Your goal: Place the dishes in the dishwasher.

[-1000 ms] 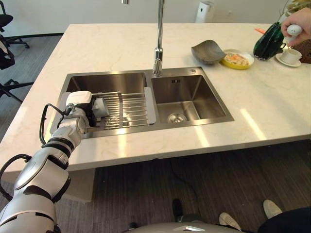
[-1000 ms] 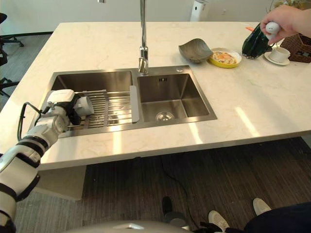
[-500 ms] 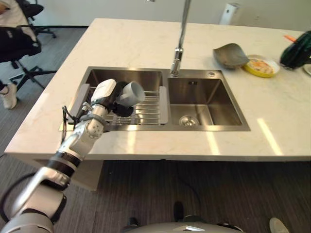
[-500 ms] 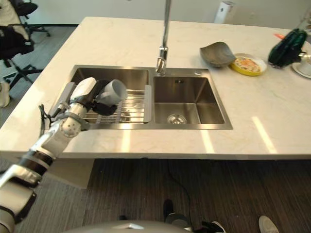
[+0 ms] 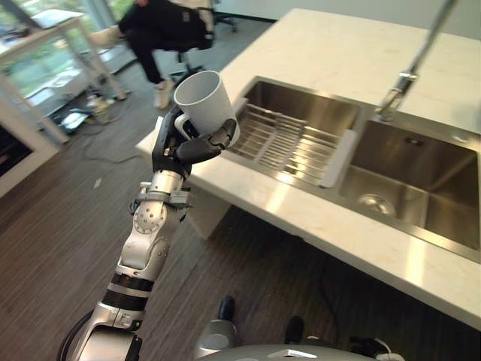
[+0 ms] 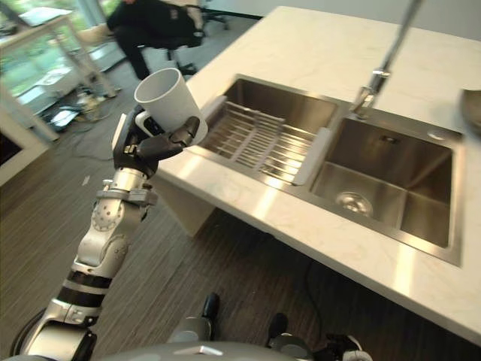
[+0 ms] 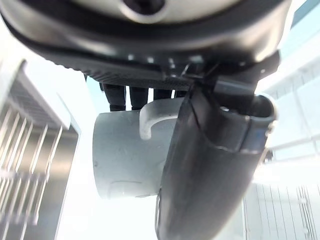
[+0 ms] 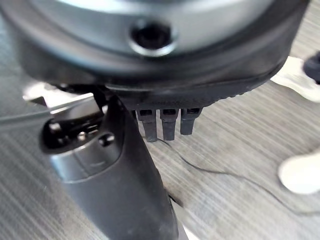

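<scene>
One dish is in my grasp: my left hand (image 5: 183, 145) is curled round a grey mug (image 5: 205, 104), thumb across its side, holding it up in the air off the corner of the countertop (image 5: 259, 197), mouth up and tilted a little. To its right the drying rack (image 5: 289, 143) over the left basin of the sink (image 6: 376, 177) looks bare, and the right basin holds nothing but its drain. I judge the task barely begun: the mug is lifted clear, yet it has to be carried to a dishwasher I cannot see anywhere here.

My right hand (image 8: 120, 165) hangs over dark wood floor (image 8: 235, 150); its fingers look fairly straight and hold nothing. Far back on the left, a seated person (image 5: 161, 22) is cut off by the edge.
</scene>
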`<state>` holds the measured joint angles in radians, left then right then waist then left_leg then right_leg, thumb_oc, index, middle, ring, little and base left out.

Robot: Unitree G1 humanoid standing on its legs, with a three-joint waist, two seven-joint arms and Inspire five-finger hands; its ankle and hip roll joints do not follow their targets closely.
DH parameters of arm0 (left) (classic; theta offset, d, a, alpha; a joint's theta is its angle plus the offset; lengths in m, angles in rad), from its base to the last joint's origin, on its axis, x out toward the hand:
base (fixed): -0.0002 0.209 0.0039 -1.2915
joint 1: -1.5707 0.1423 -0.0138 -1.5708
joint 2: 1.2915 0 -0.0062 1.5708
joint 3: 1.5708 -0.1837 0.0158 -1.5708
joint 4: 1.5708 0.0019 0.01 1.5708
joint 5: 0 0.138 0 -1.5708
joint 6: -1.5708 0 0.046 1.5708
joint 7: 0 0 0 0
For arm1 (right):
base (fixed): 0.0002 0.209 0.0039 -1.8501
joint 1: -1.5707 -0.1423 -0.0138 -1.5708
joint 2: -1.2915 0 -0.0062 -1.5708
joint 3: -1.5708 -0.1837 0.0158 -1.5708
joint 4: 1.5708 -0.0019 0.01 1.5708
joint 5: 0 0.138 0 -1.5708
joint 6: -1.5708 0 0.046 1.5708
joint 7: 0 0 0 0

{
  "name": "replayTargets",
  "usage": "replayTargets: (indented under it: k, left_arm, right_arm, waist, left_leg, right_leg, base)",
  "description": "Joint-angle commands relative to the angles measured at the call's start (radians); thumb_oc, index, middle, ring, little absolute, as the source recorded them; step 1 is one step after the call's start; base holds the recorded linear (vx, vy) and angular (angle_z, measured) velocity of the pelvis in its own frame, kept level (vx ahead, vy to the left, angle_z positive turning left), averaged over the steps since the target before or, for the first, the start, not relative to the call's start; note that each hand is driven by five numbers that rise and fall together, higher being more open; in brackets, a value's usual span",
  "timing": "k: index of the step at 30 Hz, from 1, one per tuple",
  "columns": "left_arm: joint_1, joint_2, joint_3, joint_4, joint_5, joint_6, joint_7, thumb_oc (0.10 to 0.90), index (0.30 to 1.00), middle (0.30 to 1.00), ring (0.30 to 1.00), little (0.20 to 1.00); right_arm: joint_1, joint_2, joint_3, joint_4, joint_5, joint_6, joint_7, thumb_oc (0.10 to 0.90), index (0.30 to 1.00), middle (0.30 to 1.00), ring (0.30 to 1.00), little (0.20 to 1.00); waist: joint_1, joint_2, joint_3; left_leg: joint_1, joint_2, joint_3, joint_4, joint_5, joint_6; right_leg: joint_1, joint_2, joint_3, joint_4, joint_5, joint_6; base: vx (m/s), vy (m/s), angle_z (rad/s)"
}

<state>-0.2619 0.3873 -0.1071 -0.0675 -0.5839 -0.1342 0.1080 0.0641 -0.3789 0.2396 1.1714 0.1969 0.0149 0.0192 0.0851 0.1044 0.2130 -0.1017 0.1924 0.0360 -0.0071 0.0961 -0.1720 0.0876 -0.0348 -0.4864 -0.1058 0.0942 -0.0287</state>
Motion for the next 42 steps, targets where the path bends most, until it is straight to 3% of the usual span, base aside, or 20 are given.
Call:
replayTargets:
  k: [1,3,4,5,6,10,11,12,15,18,19,20,21,22,24,26,27,28,34,42]
  left_arm:
    - [-0.03,0.057,0.144,-0.147,-0.028,-0.137,-0.044,0.4,0.3,0.3,0.3,0.3]
    - [0.037,0.069,0.183,-0.167,-0.019,-0.137,-0.062,0.4,0.3,0.3,0.3,0.3]
    - [0.071,0.075,0.206,-0.172,-0.004,-0.134,-0.067,0.4,0.3,0.3,0.3,0.3]
    - [0.073,0.075,0.207,-0.174,-0.004,-0.133,-0.067,0.4,0.3,0.3,0.3,0.3]
    - [0.087,0.083,0.213,-0.166,0.019,-0.131,-0.071,0.4,0.3,0.3,0.3,0.3]
    - [0.117,0.09,0.224,-0.16,0.035,-0.128,-0.079,0.4,0.3,0.3,0.3,0.3]
    - [0.148,0.099,0.234,-0.161,0.067,-0.126,-0.083,0.4,0.3,0.3,0.3,0.3]
    - [0.149,0.099,0.235,-0.162,0.067,-0.125,-0.083,0.4,0.3,0.3,0.3,0.3]
    - [0.191,0.107,0.221,-0.16,0.143,-0.108,-0.101,0.4,0.3,0.3,0.3,0.3]
    - [0.212,0.102,0.209,-0.146,0.182,-0.101,-0.107,0.4,0.3,0.3,0.3,0.3]
    - [0.187,0.082,0.153,-0.135,0.182,-0.099,-0.121,0.4,0.3,0.3,0.3,0.3]
    - [0.182,0.083,0.117,-0.142,0.195,-0.095,-0.114,0.4,0.3,0.3,0.3,0.3]
    - [0.163,0.082,0.072,-0.134,0.195,-0.093,-0.115,0.4,0.3,0.3,0.3,0.3]
    - [0.152,0.093,0.038,-0.138,0.187,-0.097,-0.118,0.4,0.3,0.3,0.3,0.3]
    - [0.134,0.121,-0.019,-0.127,0.199,-0.107,-0.12,0.4,0.3,0.3,0.3,0.3]
    - [0.126,0.13,-0.039,-0.119,0.194,-0.115,-0.116,0.4,0.3,0.3,0.3,0.3]
    - [0.093,0.14,-0.078,-0.092,0.202,-0.121,-0.106,0.4,0.3,0.3,0.3,0.3]
    - [0.084,0.142,-0.086,-0.086,0.213,-0.126,-0.1,0.4,0.3,0.3,0.3,0.3]
    - [0.166,0.14,-0.031,-0.077,0.269,-0.135,-0.063,0.4,0.3,0.3,0.3,0.3]
    - [0.247,0.13,0.051,-0.047,0.302,-0.126,-0.022,0.4,0.3,0.3,0.3,0.3]
  right_arm:
    - [-0.038,0.026,-0.022,-0.021,-0.012,-0.031,0.011,0.8,0.9,0.9,0.9,0.9]
    - [-0.037,0.027,-0.028,0.001,-0.025,-0.028,0.015,0.8,0.9,0.9,0.9,0.9]
    - [-0.029,0.033,-0.042,0.015,-0.023,-0.026,0.021,0.8,0.9,0.9,0.9,0.9]
    - [-0.028,0.033,-0.041,0.015,-0.023,-0.026,0.021,0.8,0.9,0.9,0.9,0.9]
    - [-0.019,0.038,-0.054,0.015,-0.015,-0.029,0.023,0.8,0.9,0.9,0.9,0.9]
    - [-0.009,0.041,-0.063,0.008,-0.01,-0.032,0.024,0.8,0.9,0.9,0.9,0.9]
    - [0.0,0.036,-0.082,0.007,-0.005,-0.032,0.024,0.8,0.9,0.9,0.9,0.9]
    - [0.0,0.036,-0.081,0.007,-0.005,-0.032,0.024,0.8,0.9,0.9,0.9,0.9]
    - [-0.001,0.036,-0.124,0.017,0.014,-0.031,0.014,0.8,0.9,0.9,0.9,0.9]
    - [-0.008,0.039,-0.169,-0.015,0.025,-0.029,0.007,0.8,0.9,0.9,0.9,0.9]
    - [-0.044,0.091,-0.181,0.048,0.05,-0.033,-0.043,0.8,0.9,0.9,0.9,0.9]
    - [-0.067,0.098,-0.206,0.083,0.067,-0.023,-0.049,0.8,0.9,0.9,0.9,0.9]
    - [-0.086,0.087,-0.231,0.119,0.076,-0.021,-0.049,0.8,0.9,0.9,0.9,0.9]
    - [-0.102,0.078,-0.244,0.141,0.086,-0.019,-0.053,0.8,0.9,0.9,0.9,0.9]
    - [-0.098,0.075,-0.239,0.138,0.1,-0.024,-0.053,0.8,0.9,0.9,0.9,0.9]
    - [-0.092,0.079,-0.227,0.133,0.107,-0.027,-0.056,0.8,0.9,0.9,0.9,0.9]
    - [-0.074,0.09,-0.199,0.098,0.114,-0.039,-0.05,0.8,0.9,0.9,0.9,0.9]
    - [-0.069,0.095,-0.187,0.089,0.116,-0.043,-0.052,0.8,0.9,0.9,0.9,0.9]
    - [-0.069,0.119,-0.137,0.062,0.083,-0.054,-0.069,0.8,0.9,0.9,0.9,0.9]
    - [-0.057,0.124,-0.067,-0.011,0.027,-0.063,-0.057,0.8,0.9,0.9,0.9,0.9]
  waist:
    - [0.007,-0.028,-0.033]
    - [0.002,-0.037,-0.046]
    - [-0.009,-0.044,-0.063]
    - [-0.01,-0.043,-0.063]
    - [-0.027,-0.049,-0.082]
    - [-0.046,-0.05,-0.089]
    - [-0.059,-0.05,-0.094]
    - [-0.06,-0.05,-0.094]
    - [-0.068,-0.046,-0.118]
    - [-0.056,-0.081,-0.11]
    - [-0.042,-0.082,-0.104]
    - [-0.045,-0.076,-0.099]
    - [-0.059,-0.075,-0.091]
    - [-0.067,-0.068,-0.088]
    - [-0.086,-0.062,-0.067]
    - [-0.089,-0.068,-0.058]
    - [-0.111,-0.078,-0.041]
    - [-0.112,-0.085,-0.037]
    - [-0.09,-0.118,-0.065]
    - [-0.082,-0.143,-0.108]
  left_leg:
    - [-0.075,0.043,-0.015,0.068,0.142,-0.052]
    - [-0.01,0.085,0.011,0.099,0.093,-0.041]
    - [0.056,0.141,0.068,0.11,0.079,-0.045]
    - [0.058,0.142,0.067,0.109,0.079,-0.046]
    - [0.118,0.192,0.124,0.111,0.06,-0.066]
    - [0.16,0.229,0.17,0.127,0.057,-0.08]
    - [0.189,0.242,0.188,0.142,0.034,-0.086]
    - [0.188,0.241,0.186,0.143,0.033,-0.085]
    - [0.215,0.203,0.218,0.048,-0.093,-0.076]
    - [0.2,0.088,0.18,-0.003,-0.152,-0.021]
    - [0.193,0.051,0.15,-0.02,-0.155,0.001]
    - [0.188,0.024,0.114,-0.037,-0.156,0.011]
    - [0.168,-0.018,0.068,-0.048,-0.136,0.03]
    - [0.162,-0.05,0.023,-0.053,-0.132,0.046]
    - [0.155,-0.096,-0.071,-0.053,-0.126,0.071]
    - [0.151,-0.113,-0.109,-0.054,-0.121,0.082]
    - [0.141,-0.145,-0.183,-0.062,-0.104,0.096]
    - [0.14,-0.158,-0.202,-0.062,-0.101,0.099]
    - [0.151,-0.167,-0.236,-0.071,-0.107,0.091]
    - [0.165,-0.143,-0.195,-0.08,-0.106,0.084]
  right_leg:
    - [0.048,-0.081,0.07,0.019,-0.183,0.141]
    - [0.043,-0.106,0.018,0.019,-0.172,0.138]
    - [0.035,-0.124,-0.036,0.019,-0.155,0.139]
    - [0.037,-0.123,-0.037,0.019,-0.155,0.14]
    - [0.036,-0.144,-0.068,0.021,-0.152,0.151]
    - [0.035,-0.171,-0.117,0.026,-0.122,0.162]
    - [0.023,-0.215,-0.161,0.031,-0.075,0.183]
    - [0.024,-0.216,-0.162,0.031,-0.074,0.184]
    - [0.003,-0.303,-0.211,0.04,0.013,0.236]
    - [-0.019,-0.401,-0.198,0.108,0.075,0.277]
    - [-0.023,-0.429,-0.18,0.14,0.071,0.283]
    - [-0.032,-0.425,-0.116,0.155,0.074,0.285]
    - [-0.053,-0.406,-0.008,0.174,0.063,0.27]
    - [-0.08,-0.36,0.133,0.198,0.014,0.266]
    - [-0.106,-0.24,0.332,0.24,-0.073,0.26]
    - [-0.092,-0.207,0.356,0.233,-0.101,0.243]
    - [-0.098,-0.133,0.423,0.25,-0.152,0.215]
    - [-0.1,-0.109,0.453,0.25,-0.156,0.212]
    - [0.001,-0.123,0.377,0.114,-0.131,0.205]
    - [0.026,-0.126,0.38,0.025,-0.092,0.206]
  base:
    - [-0.28,0.057,1.2]
    - [-0.36,0.085,1.18]
    - [-0.27,0.075,1.02]
    - [-0.27,0.141,1.02]
    - [-0.08,0.075,0.78]
    - [-0.19,0.198,1.63]
    - [-0.18,0.241,1.4]
    - [-0.32,0.476,1.03]
    - [-0.22,0.455,1.02]
    - [-0.1,0.481,0.64]
    - [-0.09,0.389,0.74]
    - [-0.08,0.473,0.99]
    - [0.04,0.479,1.37]
    - [0.14,0.493,1.64]
    - [0.16,0.34,1.96]
    - [0.06,0.132,1.56]
    - [0.08,0.085,1.68]
    - [0.08,0.089,2.12]
    - [0.06,-0.065,1.36]
    - [0.05,-0.045,-0.04]
